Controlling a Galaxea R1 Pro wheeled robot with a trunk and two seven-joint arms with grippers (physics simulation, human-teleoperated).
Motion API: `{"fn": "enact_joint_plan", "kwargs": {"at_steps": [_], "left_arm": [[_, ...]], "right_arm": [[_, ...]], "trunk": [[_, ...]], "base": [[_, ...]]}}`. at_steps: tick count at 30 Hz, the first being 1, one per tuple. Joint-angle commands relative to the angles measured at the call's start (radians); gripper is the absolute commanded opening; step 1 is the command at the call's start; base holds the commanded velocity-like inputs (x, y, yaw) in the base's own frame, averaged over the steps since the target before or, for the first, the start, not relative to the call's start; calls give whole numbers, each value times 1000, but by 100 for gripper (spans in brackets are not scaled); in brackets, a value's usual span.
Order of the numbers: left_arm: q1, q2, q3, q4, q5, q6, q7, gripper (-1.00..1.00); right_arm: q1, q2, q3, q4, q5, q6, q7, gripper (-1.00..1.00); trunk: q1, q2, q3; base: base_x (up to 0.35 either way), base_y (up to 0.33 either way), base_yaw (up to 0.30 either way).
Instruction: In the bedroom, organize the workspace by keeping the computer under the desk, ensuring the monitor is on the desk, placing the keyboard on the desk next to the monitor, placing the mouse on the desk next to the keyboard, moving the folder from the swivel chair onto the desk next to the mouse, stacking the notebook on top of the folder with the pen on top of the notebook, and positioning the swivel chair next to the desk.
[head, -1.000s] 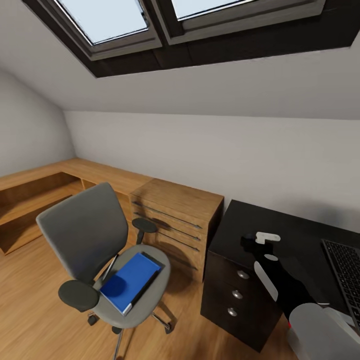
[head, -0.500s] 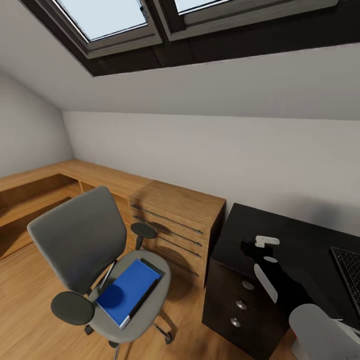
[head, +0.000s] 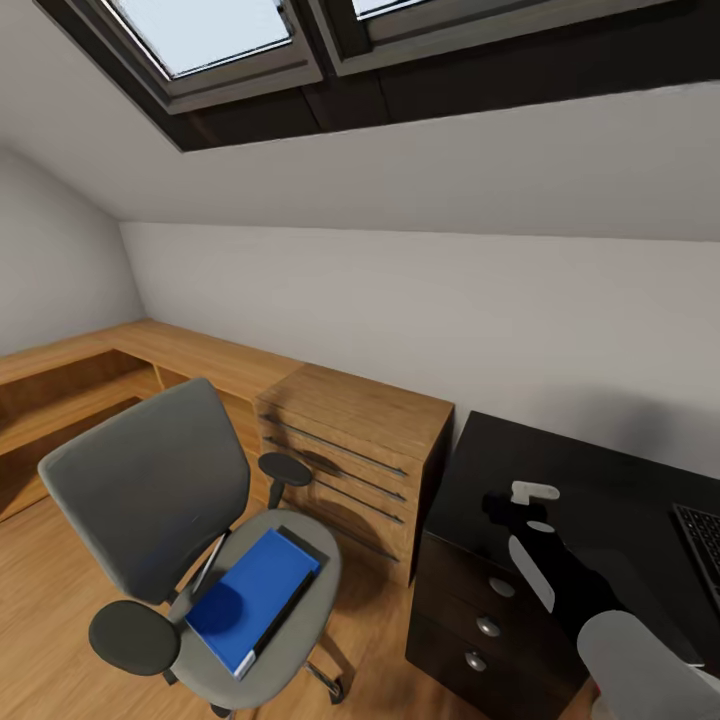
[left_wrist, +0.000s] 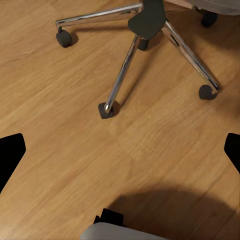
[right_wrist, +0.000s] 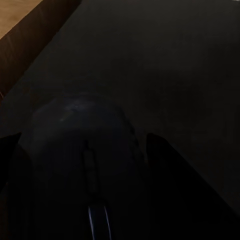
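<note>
The swivel chair (head: 150, 490) stands on the wood floor left of the desk (head: 600, 470), and its chrome base (left_wrist: 145, 30) shows in the left wrist view. The blue folder (head: 250, 585) lies on its seat, with a dark edge, seemingly the notebook (head: 297, 572), along one side. A thin pale stick, apparently the pen (head: 208, 565), lies by the backrest. My right gripper (head: 500, 505) hovers over the desk's left end, shut on the dark mouse (right_wrist: 85, 170). The keyboard (head: 705, 550) sits at the right edge. My left gripper (left_wrist: 120, 150) hangs open over bare floor.
A light-wood dresser (head: 350, 450) stands between the chair and the desk's dark drawer unit (head: 480, 620). A low wooden shelf (head: 90, 370) runs along the left wall under a sloped ceiling with skylights. Open floor (left_wrist: 75, 100) lies around the chair's casters.
The camera has moved forward: the chair sits lower and further left in the picture, and the keyboard has slid toward the right edge. My right arm keeps its place over the desk.
</note>
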Motion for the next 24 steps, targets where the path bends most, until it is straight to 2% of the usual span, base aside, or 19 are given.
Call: {"fn": "enact_joint_plan", "kwargs": {"at_steps": [1, 8, 24], "left_arm": [[-1, 0, 4, 1, 6, -2, -9, 100], [-1, 0, 5, 1, 6, -1, -9, 100], [-1, 0, 6, 1, 6, -1, -8, 100]], "right_arm": [[-1, -2, 8, 5, -11, 3, -10, -100], [-2, -2, 6, 22, -13, 3, 8, -100], [-2, -3, 3, 24, -13, 3, 10, -100]], "trunk": [[0, -1, -1], [0, -1, -1], [61, -113, -51]], "base": [[21, 0, 0], [5, 0, 0], [0, 0, 0]]}}
